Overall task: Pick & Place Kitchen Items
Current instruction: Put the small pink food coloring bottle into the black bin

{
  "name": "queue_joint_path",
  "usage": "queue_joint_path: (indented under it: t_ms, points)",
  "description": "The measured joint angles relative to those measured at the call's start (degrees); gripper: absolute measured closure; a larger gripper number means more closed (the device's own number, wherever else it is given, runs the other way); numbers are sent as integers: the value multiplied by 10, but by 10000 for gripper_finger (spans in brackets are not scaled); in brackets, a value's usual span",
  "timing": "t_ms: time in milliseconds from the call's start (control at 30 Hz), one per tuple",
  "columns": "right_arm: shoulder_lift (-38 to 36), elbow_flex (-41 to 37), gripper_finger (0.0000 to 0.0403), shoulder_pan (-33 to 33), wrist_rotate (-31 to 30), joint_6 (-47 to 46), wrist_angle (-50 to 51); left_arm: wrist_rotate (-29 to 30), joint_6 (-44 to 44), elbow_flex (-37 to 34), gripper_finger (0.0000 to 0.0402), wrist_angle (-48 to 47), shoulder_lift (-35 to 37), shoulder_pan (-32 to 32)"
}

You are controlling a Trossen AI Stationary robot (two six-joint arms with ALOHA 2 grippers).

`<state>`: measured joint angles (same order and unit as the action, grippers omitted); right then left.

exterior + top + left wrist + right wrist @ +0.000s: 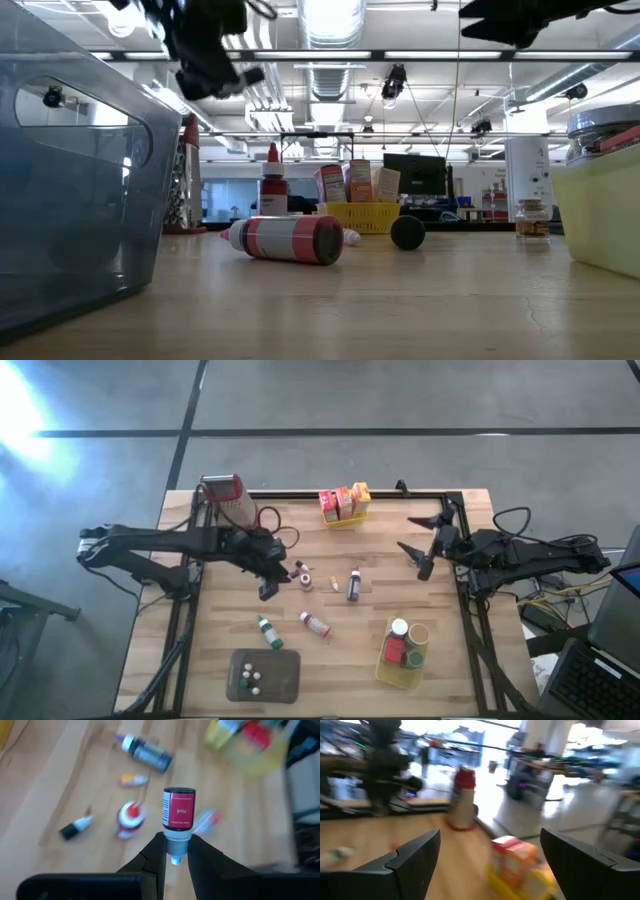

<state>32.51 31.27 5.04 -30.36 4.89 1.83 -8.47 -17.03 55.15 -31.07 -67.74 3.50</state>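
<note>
I am carrying a small bottle with a red label and pale cap (178, 817) in the left tool (175, 856), which is clenched on the bottle's cap end and hanging above the table's middle, a little toward the left edge. In the high view the left tool (268, 586) is sitting just beside the scattered items, with the bottle itself too small to pick out there. The right tool (490, 852) is released, its fingers standing wide apart, and is moving near the table's right edge toward the far corner (424, 558).

I judge this to be the carry step: the bottle is lifted and needs a destination. The grey tray (290, 678) near the front edge is already holding a few small bottles, but the next move probably calls for swinging the left arm rightward over the table's middle, toward the right tool.

Other items are lying loose on the wooden table (450, 682): a green-capped bottle (268, 631), a red-and-white striped bottle (315, 623) on its side and a dark bottle (354, 584). The yellow basket (385, 668) near the front right corner is holding jars and a red block; which jars, I cannot tell. The right wrist view is smeared, so the orange boxes (512, 854) are barely readable.
</note>
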Motion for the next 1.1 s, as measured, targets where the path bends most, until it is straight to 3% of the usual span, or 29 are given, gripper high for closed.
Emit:
queue_joint_path:
  t_ms: [233, 467, 667, 933, 1100]
  points:
    - [66, 0, 97, 1, 214, -77, -37, -49, -89, 71, 334, 1, -18, -26]
    - [189, 40, 127, 1, 285, -95, -56, -82, -53, 142, 334, -38, -87, -27]
    - [262, 97, 143, 1, 304, -102, -51, -70, 41, 240, 334, -99, -170, -38]
    - [310, 129, 154, 0, 304, -141, -46, 62, 157, 399, 334, -225, -270, -49]
    - [315, 133, 161, -1, 303, -142, -47, 61, 185, 466, 334, -234, -314, -51]
